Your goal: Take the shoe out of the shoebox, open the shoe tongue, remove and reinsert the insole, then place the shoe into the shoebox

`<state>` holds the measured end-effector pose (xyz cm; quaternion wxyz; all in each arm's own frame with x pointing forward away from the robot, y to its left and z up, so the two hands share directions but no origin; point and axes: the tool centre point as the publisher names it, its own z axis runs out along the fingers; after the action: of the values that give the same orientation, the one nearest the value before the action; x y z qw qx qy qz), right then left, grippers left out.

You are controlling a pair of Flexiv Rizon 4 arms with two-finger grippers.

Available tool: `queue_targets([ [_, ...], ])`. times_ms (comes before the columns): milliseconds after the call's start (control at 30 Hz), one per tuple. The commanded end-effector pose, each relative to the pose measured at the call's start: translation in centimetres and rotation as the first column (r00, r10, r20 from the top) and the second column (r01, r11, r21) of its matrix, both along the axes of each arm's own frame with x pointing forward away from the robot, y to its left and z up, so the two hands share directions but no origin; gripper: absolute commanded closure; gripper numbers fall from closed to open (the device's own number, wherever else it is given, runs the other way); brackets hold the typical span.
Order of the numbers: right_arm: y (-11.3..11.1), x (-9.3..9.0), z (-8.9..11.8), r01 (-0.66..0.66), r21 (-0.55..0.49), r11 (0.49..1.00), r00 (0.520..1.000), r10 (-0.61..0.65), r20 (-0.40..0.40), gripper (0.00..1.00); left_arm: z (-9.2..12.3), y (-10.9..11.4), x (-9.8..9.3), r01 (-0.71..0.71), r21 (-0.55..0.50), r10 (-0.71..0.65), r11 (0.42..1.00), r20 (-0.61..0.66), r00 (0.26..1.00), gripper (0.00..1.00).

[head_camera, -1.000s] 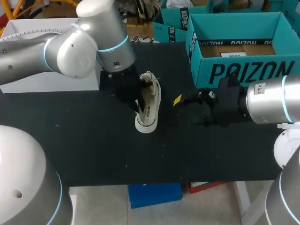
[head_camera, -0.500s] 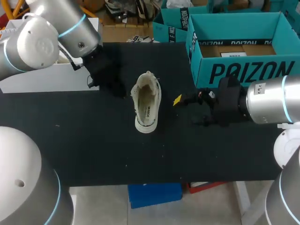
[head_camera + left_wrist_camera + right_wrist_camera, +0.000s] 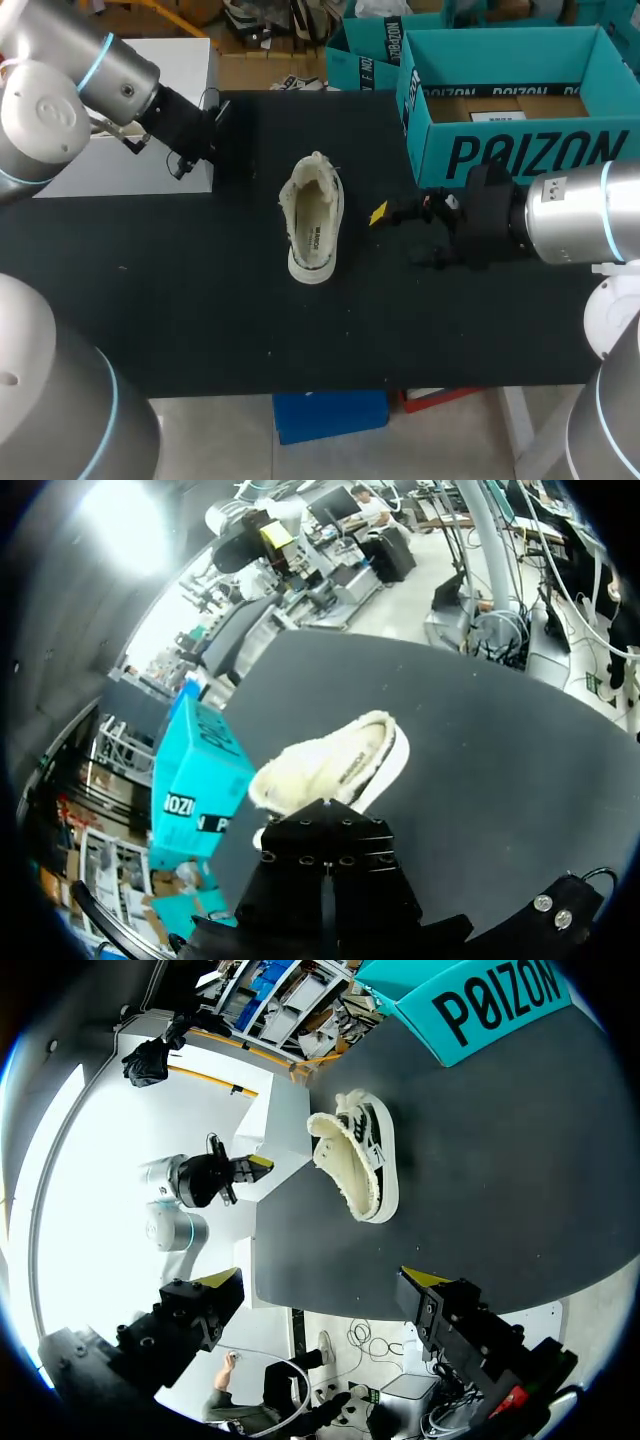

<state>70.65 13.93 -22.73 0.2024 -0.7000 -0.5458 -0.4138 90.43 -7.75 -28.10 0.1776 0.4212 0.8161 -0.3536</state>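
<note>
- Cream low-top canvas shoe (image 3: 313, 215) rests sole-down at the centre of the frame on the black counter (image 3: 200, 300). It lies lengthwise up and down the frame with its opening facing up, and nothing touches it.
- Teal cardboard shoebox (image 3: 520, 150) stands open at the upper right, apart from the shoe.
- Right arm (image 3: 570, 225) comes in from the right edge. The right jaws are spread wide and hold nothing, with one yellow tip near the shoe's right side.
- Left arm (image 3: 70, 90) is at the upper left. The left jaws are over the counter's far left part, well apart from the shoe, and I cannot tell how wide they stand.
</note>
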Motion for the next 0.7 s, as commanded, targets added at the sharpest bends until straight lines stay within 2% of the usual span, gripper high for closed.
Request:
queue_targets([
  [33,0.1,0.0,0.0,0.0,0.0,1.0,1.0,0.0,0.0,0.0,-0.6,-1.4,1.2,-0.025,-0.004,0.025,1.0,0.011,1.0,1.0],
  [233,0.1,0.0,0.0,0.0,0.0,1.0,1.0,0.0,0.0,0.0,-2.1,-3.7,4.2,-0.039,0.046,0.036,0.998,0.056,0.998,1.0],
  [533,0.1,0.0,0.0,0.0,0.0,1.0,1.0,0.0,0.0,0.0,-3.6,-7.8,6.8,-0.026,0.054,0.022,0.998,0.073,0.997,1.0],
  [700,0.1,0.0,0.0,0.0,0.0,1.0,1.0,0.0,0.0,0.0,-4.2,-8.6,8.0,-0.037,0.051,0.033,0.998,0.07,0.997,1.0],
])
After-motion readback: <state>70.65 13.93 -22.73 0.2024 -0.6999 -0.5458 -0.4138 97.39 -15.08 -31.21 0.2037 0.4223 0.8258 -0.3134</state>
